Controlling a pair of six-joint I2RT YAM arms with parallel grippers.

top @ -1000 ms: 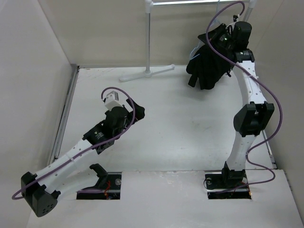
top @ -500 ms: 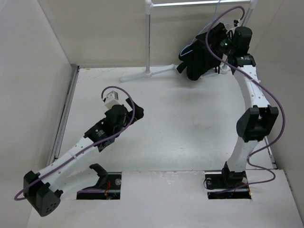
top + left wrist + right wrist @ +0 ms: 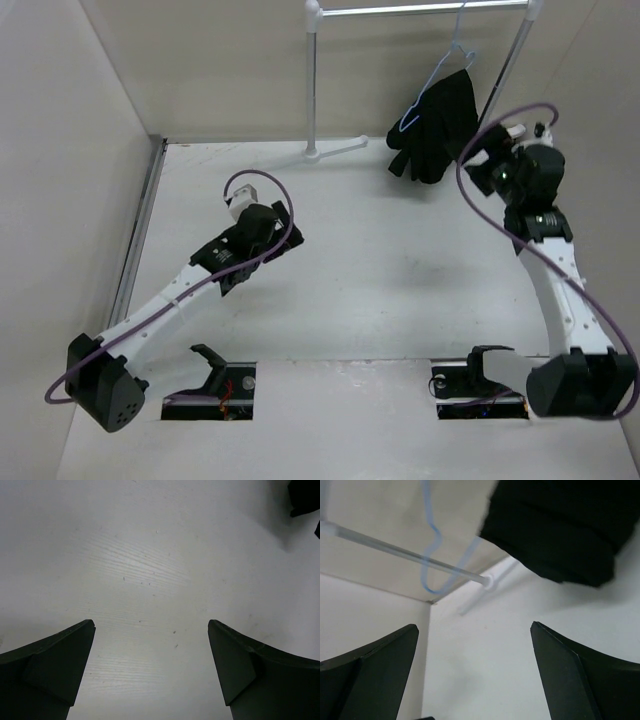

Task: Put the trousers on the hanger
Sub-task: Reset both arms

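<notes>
The black trousers (image 3: 437, 122) hang folded over the pale blue hanger (image 3: 412, 108), whose hook sits on the white rail (image 3: 420, 8) at the back right. My right gripper (image 3: 480, 160) is open and empty, just right of the trousers and a little below them, apart from them. In the right wrist view the trousers (image 3: 555, 530) and the hanger's wire (image 3: 432, 540) lie beyond the open gripper (image 3: 474, 626). My left gripper (image 3: 285, 232) is open over the bare table at mid-left, and its wrist view shows the gripper (image 3: 151, 624) with nothing between the fingers.
The white rail stand has a left pole (image 3: 312, 80), a slanted right pole (image 3: 508, 75) and a foot (image 3: 335, 148) on the table. Beige walls close in the left, back and right sides. A dark corner of cloth (image 3: 302, 497) shows at the left wrist view's top right.
My right gripper has opened and pulled back down and to the right, leaving the hanger with the trousers hanging from the rail. The left arm shifted slightly down.
</notes>
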